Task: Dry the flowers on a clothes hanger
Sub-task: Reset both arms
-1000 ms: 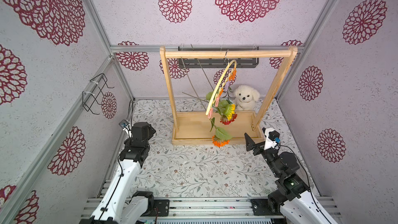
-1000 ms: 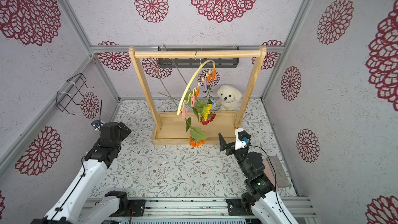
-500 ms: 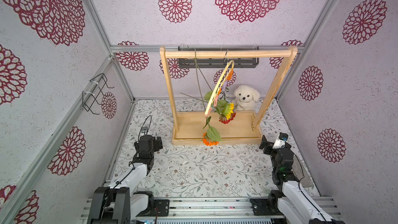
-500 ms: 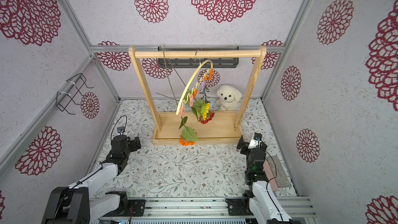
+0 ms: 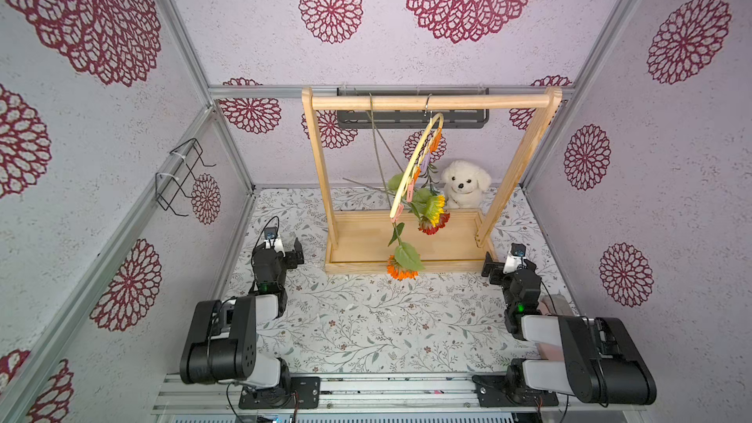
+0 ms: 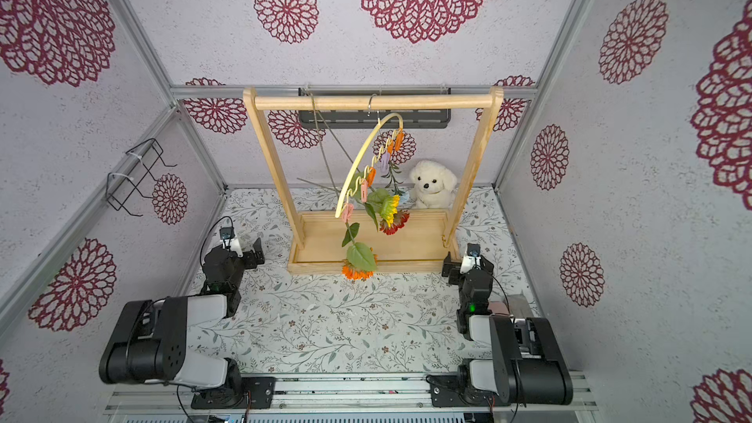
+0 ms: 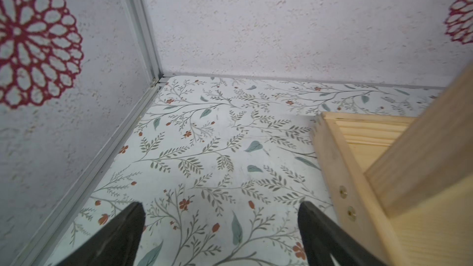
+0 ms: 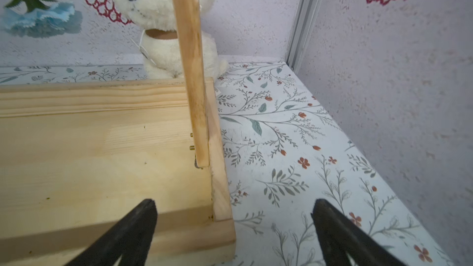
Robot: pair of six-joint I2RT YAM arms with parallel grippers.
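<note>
The clothes hanger [image 5: 414,164] [image 6: 358,168] hangs by its metal hook from the wooden rack's top bar [image 5: 431,102], turned edge-on. The flowers hang from its clothespins, heads down: the orange bloom [image 5: 401,272] [image 6: 357,271] lowest, the sunflower [image 5: 434,207] and red bloom [image 5: 435,226] higher. The light-blue carnation [image 8: 38,19] shows in the right wrist view. My left gripper [image 5: 289,250] [image 7: 221,208] is open and empty, low over the table left of the rack's base. My right gripper [image 5: 498,266] [image 8: 234,205] is open and empty at the base's right front corner.
The rack's wooden base tray [image 5: 366,238] stands at the back middle of the table. A white plush dog [image 5: 464,185] sits behind it. A black wire holder [image 5: 179,177] is fixed to the left wall and a black shelf [image 5: 411,118] to the back wall.
Both arms have folded down low at the table's sides. The hanger with the flowers has swung slightly. Both grippers stayed open.
</note>
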